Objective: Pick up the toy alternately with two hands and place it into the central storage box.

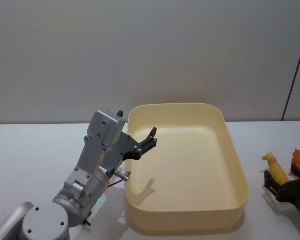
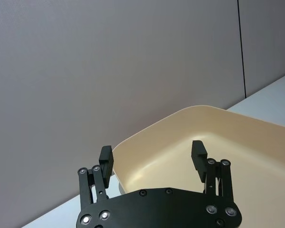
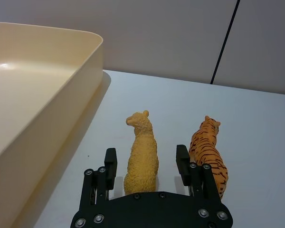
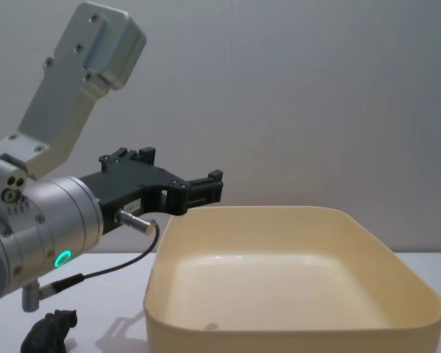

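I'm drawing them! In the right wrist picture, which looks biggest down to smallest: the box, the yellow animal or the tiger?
1. Box, by far the biggest.
2. Yellow animal and tiger look about the same, so I can't rank them.

A plain, matte grey wall [image 1: 140, 50] stands behind the tabletop [image 1: 35, 150] and takes up the upper half of the head view. Toward the right a thin dark seam [image 1: 296, 75] runs down the wall, splitting it into two flat panels, and ends where the wall meets the tabletop. The tabletop is smooth and pale, near white, and joins the wall along a straight line. The light is soft and even; shadows on the tabletop are faint and blurred.
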